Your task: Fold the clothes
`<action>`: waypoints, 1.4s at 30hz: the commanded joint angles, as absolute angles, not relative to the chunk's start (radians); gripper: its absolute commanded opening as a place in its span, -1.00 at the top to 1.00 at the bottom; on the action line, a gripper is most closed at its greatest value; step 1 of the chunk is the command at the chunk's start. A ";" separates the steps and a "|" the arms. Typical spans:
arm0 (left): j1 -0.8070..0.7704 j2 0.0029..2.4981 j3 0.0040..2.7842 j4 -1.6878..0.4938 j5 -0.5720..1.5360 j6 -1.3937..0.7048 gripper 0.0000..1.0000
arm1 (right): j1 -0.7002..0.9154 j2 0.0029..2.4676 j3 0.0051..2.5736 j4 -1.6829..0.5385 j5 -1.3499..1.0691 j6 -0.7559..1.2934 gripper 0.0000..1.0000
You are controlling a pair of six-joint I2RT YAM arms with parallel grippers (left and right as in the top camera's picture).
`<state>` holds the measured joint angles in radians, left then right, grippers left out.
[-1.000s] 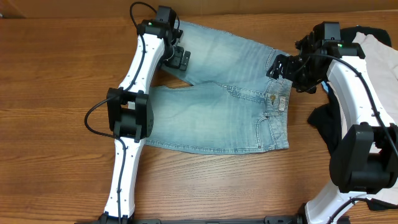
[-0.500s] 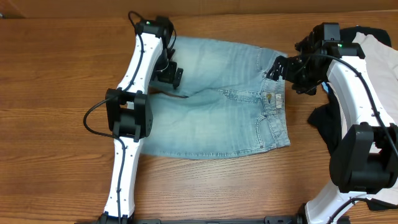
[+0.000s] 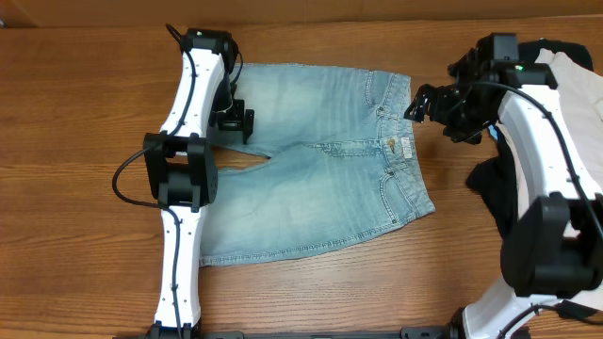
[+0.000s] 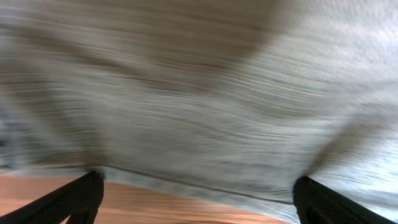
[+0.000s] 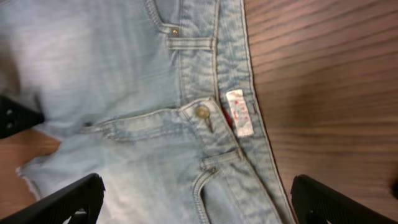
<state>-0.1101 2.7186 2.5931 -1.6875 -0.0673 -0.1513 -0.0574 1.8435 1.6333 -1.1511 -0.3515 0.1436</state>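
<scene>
On the tabletop [image 3: 75,141]: light-blue denim shorts [image 3: 320,179] lie flat, waistband to the right, legs to the left.
Left claw [image 3: 234,121]: fingers spread wide over the hem of the far leg; its own camera view is blurred, so I cannot tell whether it touches the cloth.
Right claw [image 3: 417,102]: fingers spread wide, just beside the waistband's far corner, holding nothing.
Waistband: button [image 5: 202,112] and small white label [image 5: 239,113] face up.
Right edge: cream trousers [image 3: 575,80] and black garment [image 3: 495,184], apart from the shorts.
</scene>
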 commanded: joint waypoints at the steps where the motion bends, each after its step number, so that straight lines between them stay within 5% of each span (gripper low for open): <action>1: -0.099 2.538 2.614 -1.684 -0.155 -0.192 -0.99 | -0.058 1.698 1.726 -1.184 -0.334 0.133 -1.00; 20: -0.226 1.777 2.607 -1.690 -0.012 -0.323 -1.00 | -0.058 1.259 1.821 -1.556 -0.281 0.183 -1.00; 27: -0.356 1.537 2.351 -1.690 -0.085 -0.458 -1.00 | -0.058 1.143 1.812 -1.694 -0.278 0.197 -1.00; 36: -0.387 1.161 1.594 -1.688 -0.280 -1.088 -1.00 | -0.058 1.107 1.697 -1.660 -0.278 0.278 -1.00; 42: -0.387 1.078 1.134 -1.546 -0.226 -1.566 -1.00 | -0.058 1.145 1.545 -1.563 -0.279 0.278 -1.00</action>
